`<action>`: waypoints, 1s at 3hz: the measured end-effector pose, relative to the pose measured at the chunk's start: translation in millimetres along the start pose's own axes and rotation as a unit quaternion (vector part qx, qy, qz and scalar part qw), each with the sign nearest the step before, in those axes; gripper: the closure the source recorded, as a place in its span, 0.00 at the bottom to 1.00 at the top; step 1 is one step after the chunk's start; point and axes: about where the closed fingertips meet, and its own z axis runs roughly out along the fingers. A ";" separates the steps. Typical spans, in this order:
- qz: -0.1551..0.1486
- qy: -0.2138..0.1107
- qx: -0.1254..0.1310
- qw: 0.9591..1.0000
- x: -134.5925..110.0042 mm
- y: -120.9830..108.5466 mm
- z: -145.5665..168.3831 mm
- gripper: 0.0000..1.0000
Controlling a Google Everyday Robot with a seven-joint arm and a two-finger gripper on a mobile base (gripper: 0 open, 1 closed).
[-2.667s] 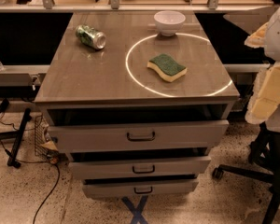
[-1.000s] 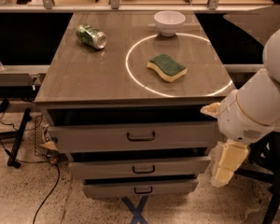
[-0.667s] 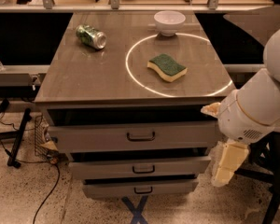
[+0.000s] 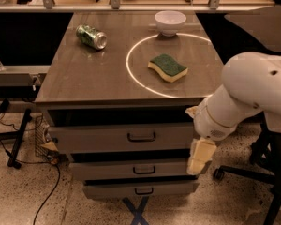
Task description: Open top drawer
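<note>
The top drawer [image 4: 98, 138] is the widest grey-beige front just under the tabletop, with a small dark loop handle [image 4: 141, 137] at its centre. It stands a little out, with a dark gap above it. My gripper [image 4: 199, 156] is a cream block hanging from the white arm [image 4: 246, 95]. It sits at the drawer's right end, over the right edge of the front, well right of the handle. Two narrower drawers, the middle drawer [image 4: 131, 169] and the bottom drawer [image 4: 140, 190], lie below.
On the grey tabletop [image 4: 84, 74] lie a green can [image 4: 91, 36] on its side, a white bowl [image 4: 170, 21] and a green-yellow sponge [image 4: 167, 67] inside a white ring. A black chair base [image 4: 267, 172] stands at the right. Cables [image 4: 18, 139] lie on the floor at the left.
The arm has come down from the right edge of the view to beside the drawers, and the gripper has moved left onto the top drawer's right end. The drawers have not moved.
</note>
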 end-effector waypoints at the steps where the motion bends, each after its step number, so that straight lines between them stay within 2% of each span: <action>1: 0.005 0.016 0.011 1.000 2.0 -17.7 28.4 0.00; 2: 0.017 0.034 0.018 0.999 13.2 -33.0 62.8 0.03; 3: 0.024 0.037 0.019 0.999 18.3 -36.8 74.7 0.25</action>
